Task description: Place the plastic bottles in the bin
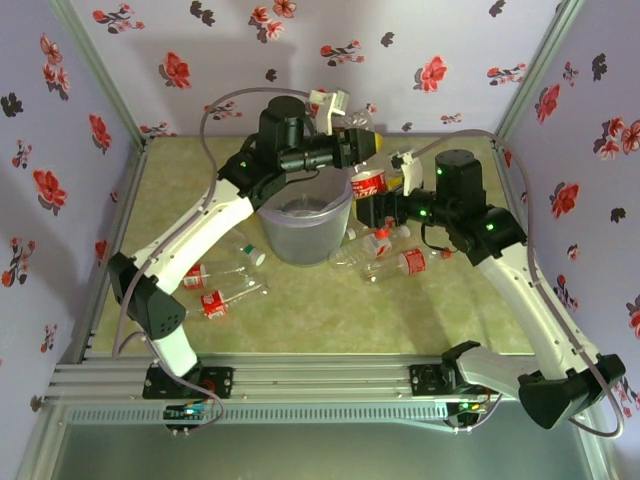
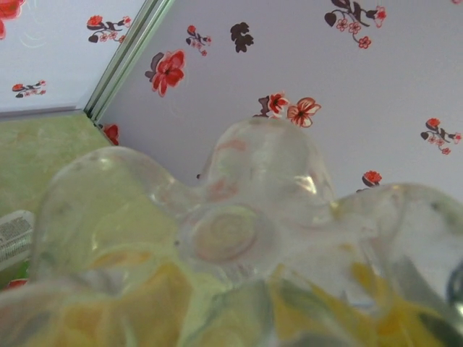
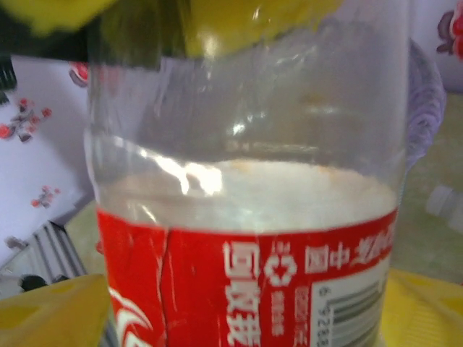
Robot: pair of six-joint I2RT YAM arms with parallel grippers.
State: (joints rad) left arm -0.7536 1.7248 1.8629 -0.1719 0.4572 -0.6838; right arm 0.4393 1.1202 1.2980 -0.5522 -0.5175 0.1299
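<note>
Two arms: both reach in and meet by the far-right rim of the bin (image 1: 300,245), as seen from above.
Held item: red-labelled bottle (image 1: 368,185), clear plastic beyond the label, off the table and spanning between the two grippers.
Left gripper (image 1: 360,148): pinching the bottle's clear end. Its wrist view has the lobed bottle bottom close to the lens, with yellow showing through the plastic.
Right gripper (image 1: 372,207): jaws spread. Yellow fingers (image 3: 51,311) stand either side of the label band; whether they touch it I cannot tell.
Bin: upright on the green table (image 1: 450,310), mid-field; contents too hazy to read.
Left loose bottles (image 1: 215,275): lying flat, just left of the bin.
Right loose bottles (image 1: 400,262): lying flat, just right of the bin, below the right gripper.
</note>
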